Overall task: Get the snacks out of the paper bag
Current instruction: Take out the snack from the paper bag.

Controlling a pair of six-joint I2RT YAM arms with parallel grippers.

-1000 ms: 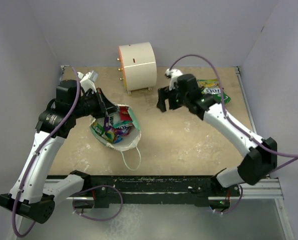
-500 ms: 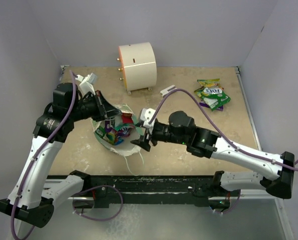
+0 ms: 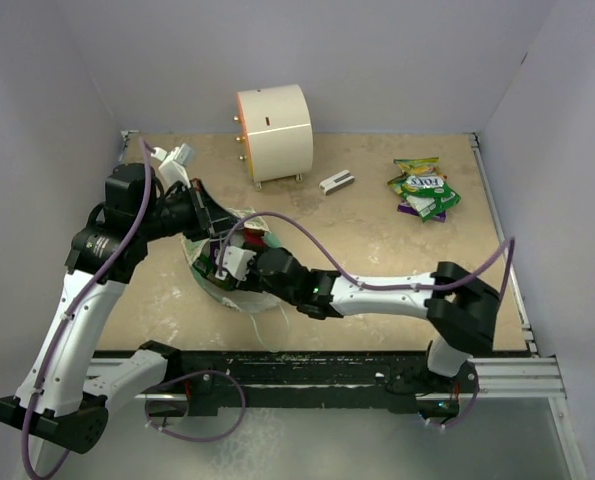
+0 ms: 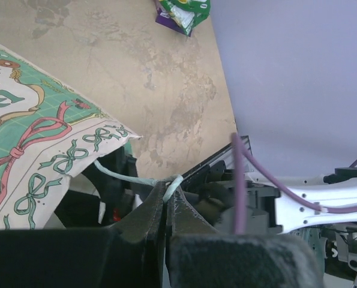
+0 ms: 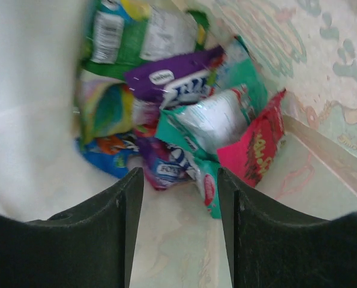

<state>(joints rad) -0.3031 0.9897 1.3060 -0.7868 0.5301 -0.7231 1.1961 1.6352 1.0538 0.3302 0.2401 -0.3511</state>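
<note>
The paper bag [image 3: 199,272] lies on its side at the left of the table, mouth toward the right arm. My left gripper [image 3: 214,232] is shut on the bag's thin pale handle [image 4: 169,187], holding the mouth up; the patterned mint outside of the bag [image 4: 40,153] shows beside it. My right gripper [image 3: 228,263] is inside the bag mouth, open and empty [image 5: 180,180]. Just ahead of its fingers lies a pile of snacks: a purple packet [image 5: 172,81], a teal one [image 5: 211,123], a pink-red one [image 5: 257,147]. More snacks [image 3: 424,188] lie on the table at back right.
A white cylinder with an orange rim [image 3: 274,130] stands at the back centre. A small grey-white block [image 3: 337,182] lies to its right. The bag's second loop handle [image 3: 262,322] trails toward the near rail. Walls close in the left, back and right sides.
My right arm has swung from the back right of the table over to the bag, and its open gripper has gone into the bag mouth. The left gripper has kept hold of the handle.
</note>
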